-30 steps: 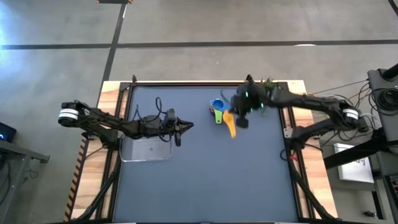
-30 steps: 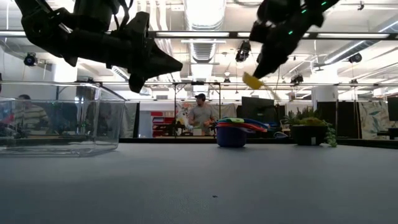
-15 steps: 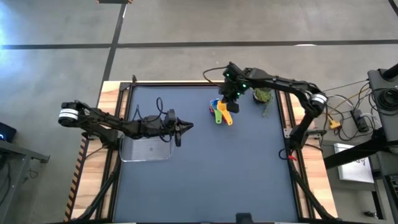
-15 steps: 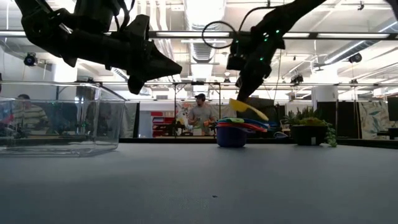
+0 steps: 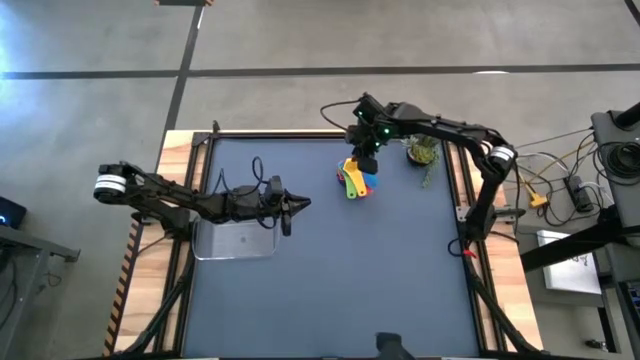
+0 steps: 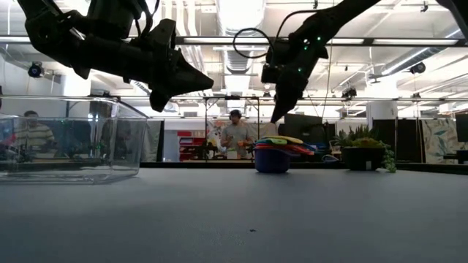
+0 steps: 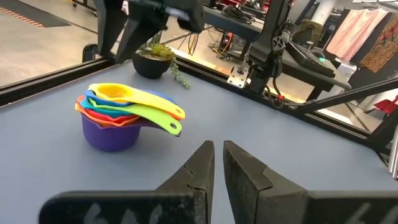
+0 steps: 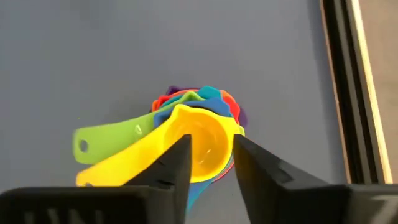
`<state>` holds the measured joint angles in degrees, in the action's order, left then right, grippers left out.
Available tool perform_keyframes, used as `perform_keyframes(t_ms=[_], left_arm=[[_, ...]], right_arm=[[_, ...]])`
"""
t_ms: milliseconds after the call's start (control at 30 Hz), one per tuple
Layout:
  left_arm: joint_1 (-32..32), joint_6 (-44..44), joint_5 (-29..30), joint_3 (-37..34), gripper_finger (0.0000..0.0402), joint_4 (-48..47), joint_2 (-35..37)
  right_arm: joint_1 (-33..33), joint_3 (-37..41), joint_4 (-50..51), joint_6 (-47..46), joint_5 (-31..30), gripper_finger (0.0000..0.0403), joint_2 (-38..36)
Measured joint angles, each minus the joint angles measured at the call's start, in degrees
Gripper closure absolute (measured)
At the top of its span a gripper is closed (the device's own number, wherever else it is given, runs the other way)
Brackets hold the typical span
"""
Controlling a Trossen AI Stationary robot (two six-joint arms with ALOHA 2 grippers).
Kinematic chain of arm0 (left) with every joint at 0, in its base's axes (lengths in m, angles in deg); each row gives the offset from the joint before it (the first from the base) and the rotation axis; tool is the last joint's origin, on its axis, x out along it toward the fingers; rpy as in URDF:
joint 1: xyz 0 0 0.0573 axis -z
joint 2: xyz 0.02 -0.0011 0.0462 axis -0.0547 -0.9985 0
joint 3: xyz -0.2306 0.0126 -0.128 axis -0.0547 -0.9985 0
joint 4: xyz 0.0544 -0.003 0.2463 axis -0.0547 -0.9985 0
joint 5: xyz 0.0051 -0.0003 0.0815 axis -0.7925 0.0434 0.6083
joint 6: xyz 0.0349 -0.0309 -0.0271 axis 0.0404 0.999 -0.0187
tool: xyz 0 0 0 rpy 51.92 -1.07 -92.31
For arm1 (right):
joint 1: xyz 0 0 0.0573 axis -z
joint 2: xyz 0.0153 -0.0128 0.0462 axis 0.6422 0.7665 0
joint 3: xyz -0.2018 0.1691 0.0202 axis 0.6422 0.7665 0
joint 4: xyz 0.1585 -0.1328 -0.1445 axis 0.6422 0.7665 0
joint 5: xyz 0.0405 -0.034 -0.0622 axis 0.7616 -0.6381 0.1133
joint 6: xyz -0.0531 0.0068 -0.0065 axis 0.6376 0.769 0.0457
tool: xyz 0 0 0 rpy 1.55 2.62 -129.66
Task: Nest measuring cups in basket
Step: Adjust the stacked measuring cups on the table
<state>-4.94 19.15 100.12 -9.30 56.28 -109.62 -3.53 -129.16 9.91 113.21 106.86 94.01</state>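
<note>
Cups: measuring cups stand nested in one stack on the blue table, toward its far edge and right of centre, well apart from the basket; the purple one is at the bottom, the yellow cup on top, the lime green handle sticking out just beside the yellow one.
Basket: clear tray on the left half of the table, partly under the left arm (nothing coloured shows inside it in the low view).
Right gripper: right gripper hangs just above the stack, touching nothing; in its wrist view the two dark fingers are spread, the left one over the inside of the yellow bowl and the right one at its rim.
Left gripper: left gripper hovers above the table near the basket's right end, pointing toward the stack; its jaws are nearly pressed together, a thin slit between them, holding nothing.
Plant: small potted plant at the far right corner, near the stack.
Room: a person stands far behind the table.
</note>
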Motion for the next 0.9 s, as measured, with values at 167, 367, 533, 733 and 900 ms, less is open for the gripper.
perform_keyframes(t_ms=[167, 367, 533, 733, 900], left_arm=[[0.0, 0.0, 0.0, 0.0, 0.0384, 0.0, 0.0], [0.0, 0.5, 0.0, 0.0, 0.0384, 0.0, 0.0], [0.2, 2.0, 0.0, 0.0, 0.0384, -0.2, 0.0], [0.4, 3.7, 0.1, 0.4, 0.0384, -4.8, 0.0], [0.5, 4.3, 1.6, 4.6, 0.0384, -13.5, -0.1]], right_arm=[[-0.2, 0.7, 1.0, -12.1, 0.2, 0.0241, -2.8], [-3.2, 3.7, 8.3, -14.6, 0.6, 0.0203, -4.0], [-2.8, 8.7, 4.7, -16.6, -0.9, 0.0195, -7.1], [0.0, 16.4, -5.3, -19.6, -1.5, 0.0212, -12.6], [0.5, 23.1, -10.5, -19.6, -1.4, 0.0215, -15.1]])
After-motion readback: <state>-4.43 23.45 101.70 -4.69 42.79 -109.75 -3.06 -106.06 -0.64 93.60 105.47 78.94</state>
